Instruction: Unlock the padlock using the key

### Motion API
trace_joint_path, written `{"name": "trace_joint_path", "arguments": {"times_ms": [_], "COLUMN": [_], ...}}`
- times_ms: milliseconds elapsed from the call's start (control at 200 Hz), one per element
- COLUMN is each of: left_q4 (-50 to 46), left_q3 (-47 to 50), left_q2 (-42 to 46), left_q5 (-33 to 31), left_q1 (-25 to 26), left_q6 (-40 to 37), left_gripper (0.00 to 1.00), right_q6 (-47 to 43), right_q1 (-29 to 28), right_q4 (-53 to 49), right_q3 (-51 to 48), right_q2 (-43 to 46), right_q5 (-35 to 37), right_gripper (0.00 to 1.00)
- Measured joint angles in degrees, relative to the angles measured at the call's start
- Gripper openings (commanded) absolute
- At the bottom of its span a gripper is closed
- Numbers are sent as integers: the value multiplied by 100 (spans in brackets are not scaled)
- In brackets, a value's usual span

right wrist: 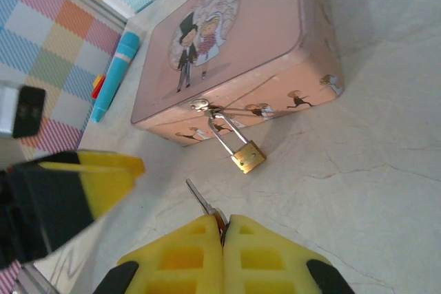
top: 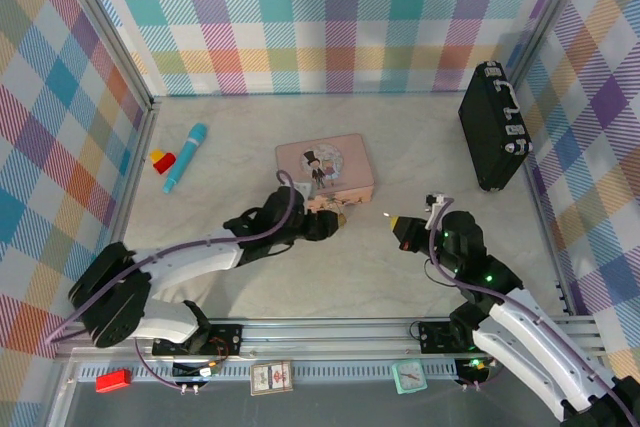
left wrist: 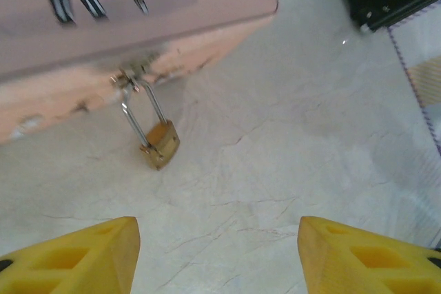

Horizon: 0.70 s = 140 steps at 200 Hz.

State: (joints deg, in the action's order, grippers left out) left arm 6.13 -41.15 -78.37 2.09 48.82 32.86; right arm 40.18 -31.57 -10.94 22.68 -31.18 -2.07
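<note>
**Key aimed at padlock, gap not yet closed**

The key (right wrist: 200, 197) is pinched in the closed right gripper (right wrist: 224, 224), blade pointed toward the padlock (right wrist: 248, 157). The padlock is hooked on the pink tin (right wrist: 234, 46) hasp, near ahead and slightly right. The left gripper (left wrist: 217, 239) is spread wide, nothing held, and judged nearer the lock.

You see a brass-gold padlock (right wrist: 248, 157) with silvery shackle, a silvery-grey key (right wrist: 198, 196), a pink illustrated tin (right wrist: 255, 39), a yellow right hand (right wrist: 224, 225), and a cream, grey-veined tabletop (right wrist: 358, 191).

Pink illustrated tin (top: 325, 169) at centre, black case (top: 493, 127) far right; teal marker (top: 186, 156), red-yellow block (top: 162, 159) far left
</note>
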Motion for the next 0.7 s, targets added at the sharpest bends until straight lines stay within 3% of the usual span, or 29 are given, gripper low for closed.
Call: {"name": "trace_joint_path", "arguments": {"times_ms": [385, 700], "left_q4": [1974, 2903], "left_q3": [605, 343], "left_q2": [-1340, -2371], "left_q5": [-1303, -1733], "left_q1": [358, 363], "left_q6": [706, 929], "left_gripper": [62, 56], "right_q6": [625, 763], "right_q1": [0, 0], "right_q4": [-2, 245], "right_q3": [-662, -730], "right_q2": [514, 584], "right_q5": [31, -55], "right_gripper": [0, 0]}}
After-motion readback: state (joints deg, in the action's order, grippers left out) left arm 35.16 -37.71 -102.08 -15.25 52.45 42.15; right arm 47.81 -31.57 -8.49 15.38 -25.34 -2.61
